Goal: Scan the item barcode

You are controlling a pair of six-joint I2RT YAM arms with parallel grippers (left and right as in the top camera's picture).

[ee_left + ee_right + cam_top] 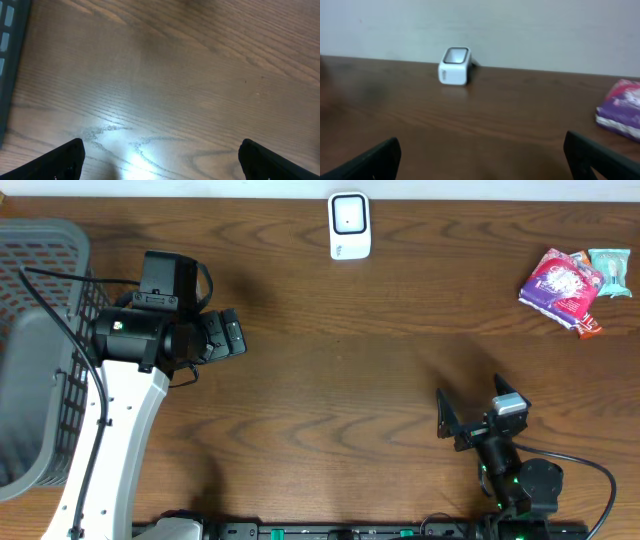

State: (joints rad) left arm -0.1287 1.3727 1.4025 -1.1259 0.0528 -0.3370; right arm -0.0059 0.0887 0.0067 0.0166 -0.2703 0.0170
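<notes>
Overhead, your left end effector (236, 336) sits over the left part of the table (330, 400), aimed to the right, with its fingers spread wide and nothing between them. The left wrist view agrees: both dark fingertips (62, 161) stand far apart at the lower corners, with only bare wood grain between them. Just behind that arm, the grey basket (40, 330) fills the left edge of the table.

Your right end effector (472, 408) is low at the near right, also fully spread and empty, and it points toward the far edge. From its wrist camera the two fingertips (375, 160) frame open table.

Ahead of it and well apart, the white scanner (350, 225) stands at the far edge near the middle. Its long axis runs from far to near and its dark window is tilted upward. In the right wrist view the scanner (455, 66) stands in front of the pale wall (530, 30).

The purple packet (560, 284) lies flat in the far right corner, turned at a diagonal to the table edges and well apart from both arms. You cannot tell its long axis for sure. A teal packet (610, 270) lies just beside it on the right, and an orange packet (589, 326) pokes out from under its near corner.
</notes>
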